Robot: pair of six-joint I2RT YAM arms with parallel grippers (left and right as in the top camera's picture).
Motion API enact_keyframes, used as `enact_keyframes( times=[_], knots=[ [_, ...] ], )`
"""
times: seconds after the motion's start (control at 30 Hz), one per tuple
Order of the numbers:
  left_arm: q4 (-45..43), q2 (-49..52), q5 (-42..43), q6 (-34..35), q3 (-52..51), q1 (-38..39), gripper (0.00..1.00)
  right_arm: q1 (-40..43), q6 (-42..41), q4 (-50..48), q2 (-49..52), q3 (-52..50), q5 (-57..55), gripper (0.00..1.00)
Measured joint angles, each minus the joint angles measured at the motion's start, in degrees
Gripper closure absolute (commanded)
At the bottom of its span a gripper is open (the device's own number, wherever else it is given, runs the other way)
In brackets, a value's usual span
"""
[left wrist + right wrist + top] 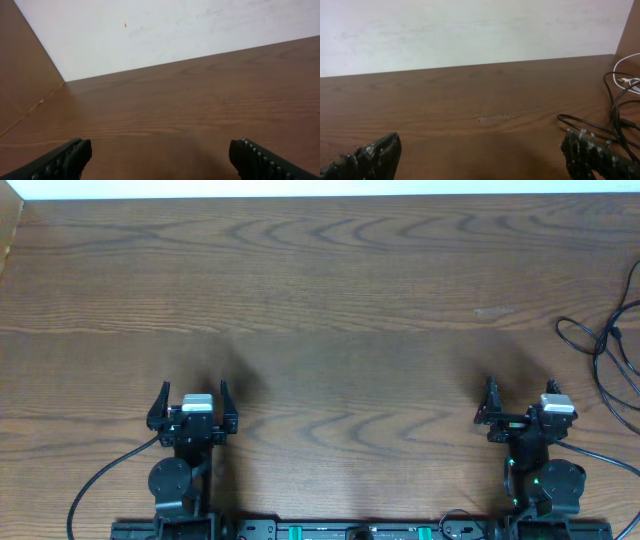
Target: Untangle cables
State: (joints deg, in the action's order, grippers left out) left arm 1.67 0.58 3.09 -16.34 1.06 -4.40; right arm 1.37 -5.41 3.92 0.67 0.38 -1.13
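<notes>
Overhead view: found the left gripper point(192, 392) and the right gripper point(520, 392) low near the front edge of the table point(320, 290), each with fingers spread apart and holding nothing. Found the cables point(608, 345) in loose loops at the far right edge, partly out of frame, ahead and to the right of the right gripper. Judged the reach best led by the right arm, closing on a single outer strand rather than the bunch. Noted wide bare wood mid-table for drawing strands apart, but scant room by the right edge, with some risk of pushing loops off.
</notes>
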Motion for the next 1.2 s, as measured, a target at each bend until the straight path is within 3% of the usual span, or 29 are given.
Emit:
enact_keyframes(
  times=[0.17, 0.33, 0.47, 1.2],
  knots=[
    [0.0, 0.0, 0.0, 6.5, 0.0, 0.0, 0.06, 0.0, 0.0, 0.0, 0.0, 0.0, 0.0, 0.01],
    [0.0, 0.0, -2.0, 17.5, 0.0, 0.0, 0.06, 0.0, 0.0, 0.0, 0.0, 0.0, 0.0, 0.01],
    [-0.1, 0.0, -2.4, 21.0, 0.0, 0.0, 0.06, 0.0, 0.0, 0.0, 0.0, 0.0, 0.0, 0.01],
    [-0.1, 2.7, -3.1, 22.6, 0.0, 0.0, 0.06, 0.0, 0.0, 0.0, 0.0, 0.0, 0.0, 0.01]
  ],
)
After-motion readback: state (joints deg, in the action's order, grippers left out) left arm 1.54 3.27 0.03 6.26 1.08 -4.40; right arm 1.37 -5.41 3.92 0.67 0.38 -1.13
